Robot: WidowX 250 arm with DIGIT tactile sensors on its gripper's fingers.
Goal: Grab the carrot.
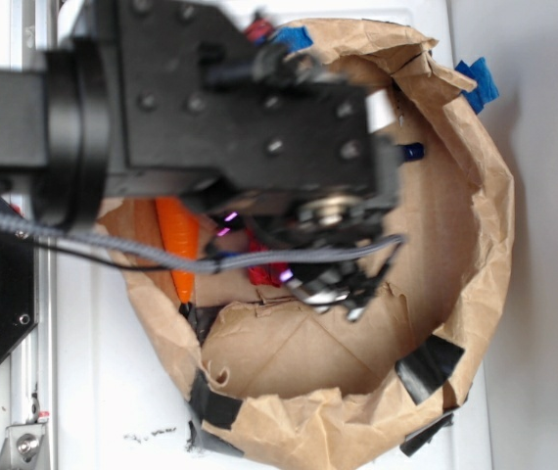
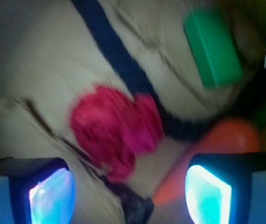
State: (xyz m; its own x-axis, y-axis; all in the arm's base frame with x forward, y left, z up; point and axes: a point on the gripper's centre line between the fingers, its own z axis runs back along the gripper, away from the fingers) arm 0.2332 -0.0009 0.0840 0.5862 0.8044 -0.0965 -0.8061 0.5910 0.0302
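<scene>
The orange carrot point(image 1: 178, 243) lies inside the brown paper bowl point(image 1: 475, 245) at its left side, only its upper end hidden under my arm in the exterior view. In the wrist view the carrot point(image 2: 226, 140) runs from upper right down toward the middle, partly behind my right finger point(image 2: 207, 193). My gripper point(image 2: 130, 193) is open and empty, hovering over the bowl floor with the jaws wide apart. The red paper flower point(image 2: 116, 128) lies just above the gap between the jaws. In the exterior view my gripper point(image 1: 333, 284) sits over the bowl's middle.
A dark blue rope point(image 2: 123, 65) crosses the bowl floor past the flower. A green block point(image 2: 212, 46) lies at upper right. Black tape patches point(image 1: 428, 364) hold the bowl's rim. White table point(image 1: 93, 392) surrounds the bowl; a metal rail point(image 1: 39, 333) runs along the left.
</scene>
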